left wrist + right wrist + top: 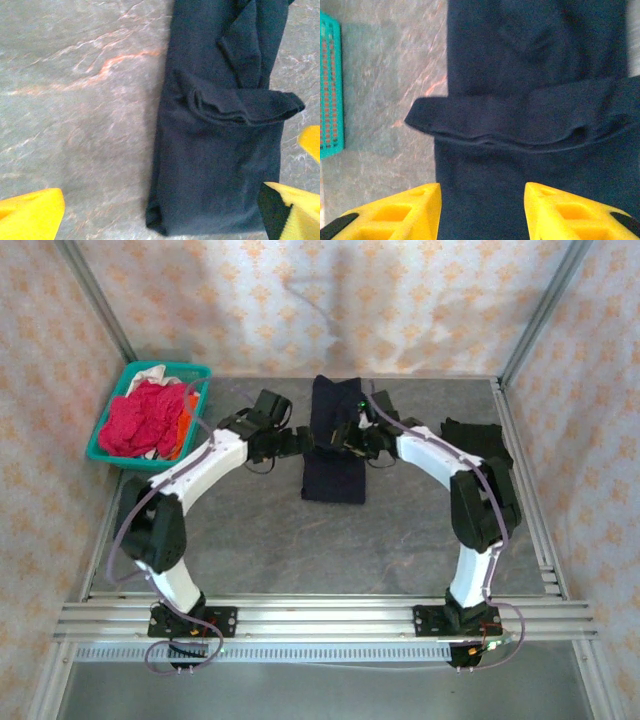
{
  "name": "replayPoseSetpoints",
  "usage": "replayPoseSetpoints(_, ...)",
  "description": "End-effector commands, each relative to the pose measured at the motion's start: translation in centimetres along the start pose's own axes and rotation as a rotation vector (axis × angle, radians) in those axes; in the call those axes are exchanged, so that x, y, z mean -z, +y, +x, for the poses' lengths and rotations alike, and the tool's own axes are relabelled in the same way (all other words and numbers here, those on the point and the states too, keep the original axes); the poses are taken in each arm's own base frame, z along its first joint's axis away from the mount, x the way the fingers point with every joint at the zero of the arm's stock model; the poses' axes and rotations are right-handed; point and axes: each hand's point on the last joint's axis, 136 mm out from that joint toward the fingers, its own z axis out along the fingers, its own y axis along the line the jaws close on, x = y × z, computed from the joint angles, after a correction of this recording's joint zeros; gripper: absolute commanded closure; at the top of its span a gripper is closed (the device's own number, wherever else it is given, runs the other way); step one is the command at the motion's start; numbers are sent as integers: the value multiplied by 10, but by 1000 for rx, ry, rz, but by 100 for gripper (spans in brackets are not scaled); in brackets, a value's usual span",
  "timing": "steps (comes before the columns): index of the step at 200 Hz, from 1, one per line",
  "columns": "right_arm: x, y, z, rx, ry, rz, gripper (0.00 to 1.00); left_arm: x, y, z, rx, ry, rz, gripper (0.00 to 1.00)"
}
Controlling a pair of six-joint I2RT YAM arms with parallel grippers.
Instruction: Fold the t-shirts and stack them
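Now left hand point(162, 197) spread over navy t-shirt point(215, 165) edge; right hand point(482, 186) closing above it.

Basket point(175, 368): you have a teal plastic one with slotted walls in the worktop's far left corner, skewed a little to the edges.
Worktop point(300, 550): you are looking at a grey, stone-veined surface, with faint orange streaks visible from the wrist cameras.
Rails point(330, 618): silver slotted bars run along your near edge, and more line the right edge.
Walls point(330, 300): pale paper with a repeating orange motif closes you in on three sides.
Posts point(95, 295): grey uprights rise from both far corners.
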Motion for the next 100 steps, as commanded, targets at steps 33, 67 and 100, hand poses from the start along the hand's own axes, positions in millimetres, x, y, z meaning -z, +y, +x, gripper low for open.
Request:
replayPoseSetpoints(33, -63, 1, 11, -15, 69, 23, 58, 7, 43, 34, 63, -31, -61, 0)
replayPoseSetpoints(67, -71, -13, -22, -35, 41, 55, 58, 3, 42, 41, 63, -8, -42, 0)
replayPoseSetpoints(100, -73, -23, -58, -45, 23, 73, 58, -4, 36, 44, 59, 15, -16, 0)
